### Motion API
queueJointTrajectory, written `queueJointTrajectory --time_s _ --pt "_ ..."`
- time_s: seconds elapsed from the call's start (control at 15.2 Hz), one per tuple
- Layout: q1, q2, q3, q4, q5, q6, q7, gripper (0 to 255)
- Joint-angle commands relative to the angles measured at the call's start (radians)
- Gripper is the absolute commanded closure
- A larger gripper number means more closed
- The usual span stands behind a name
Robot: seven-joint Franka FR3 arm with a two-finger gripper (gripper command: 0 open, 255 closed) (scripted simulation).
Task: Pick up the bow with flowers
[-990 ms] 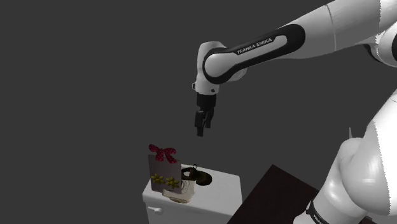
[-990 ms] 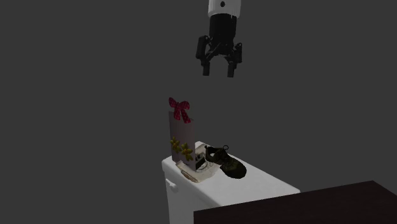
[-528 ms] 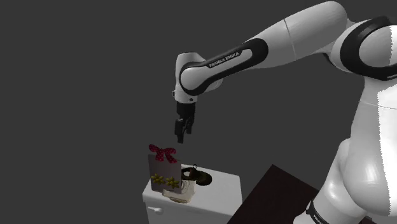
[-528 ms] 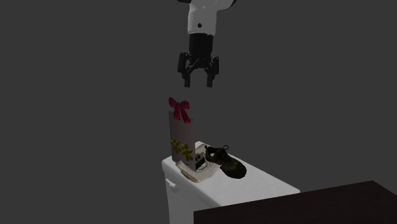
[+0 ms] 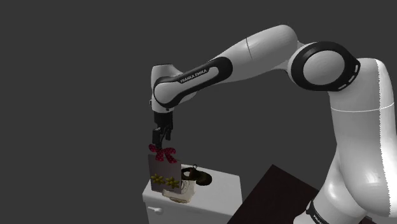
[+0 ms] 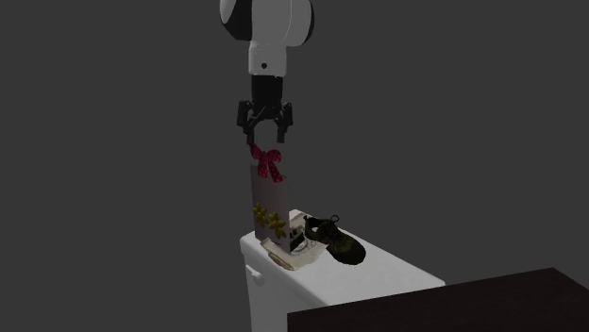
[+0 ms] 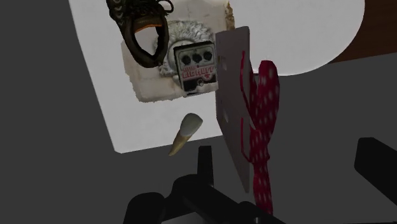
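The bow with flowers is a tall grey card [image 5: 163, 168] topped by a red dotted bow [image 5: 164, 153], with yellow flowers [image 6: 271, 222] near its foot. It stands upright on a white cabinet [image 5: 219, 191]. My gripper [image 5: 160, 137] hangs open just above the red bow [image 6: 268, 163], its fingertips level with the bow's upper loops. In the second exterior view the gripper [image 6: 265, 136] points straight down. From the wrist view, the red bow [image 7: 263, 108] and the card's edge [image 7: 231, 95] lie between the two black fingers [image 7: 203, 167], which do not touch it.
A dark shoe [image 6: 338, 241] and a small grey box with knobs [image 7: 194, 69] sit on a pale mat [image 7: 145, 89] beside the card. A cream cone [image 7: 184, 134] lies on the cabinet top [image 6: 378, 272]. A dark table [image 5: 273, 191] stands at the lower right.
The arm has swung toward the shoulder view's left and come down, bringing the open gripper from high above the cabinet to just over the red bow. The objects have not moved.
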Motion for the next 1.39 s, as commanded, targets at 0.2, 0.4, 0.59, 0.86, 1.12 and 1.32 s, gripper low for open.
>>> queueJointTrajectory --time_s 0.2,0.4,0.59,0.86,1.12,1.32 --pt "0.006 0.042 0.000 0.002 -0.006 0.042 -0.002 0" --pt "0.008 0.067 -0.001 -0.009 -0.008 0.078 -0.003 0" --pt "0.008 0.067 -0.001 -0.009 -0.008 0.078 -0.003 255" --pt "0.007 0.067 -0.002 -0.009 -0.008 0.079 -0.004 255" --pt "0.007 0.067 -0.001 -0.010 -0.008 0.079 -0.004 255" --pt "0.007 0.053 0.000 -0.003 -0.007 0.058 -0.002 255"
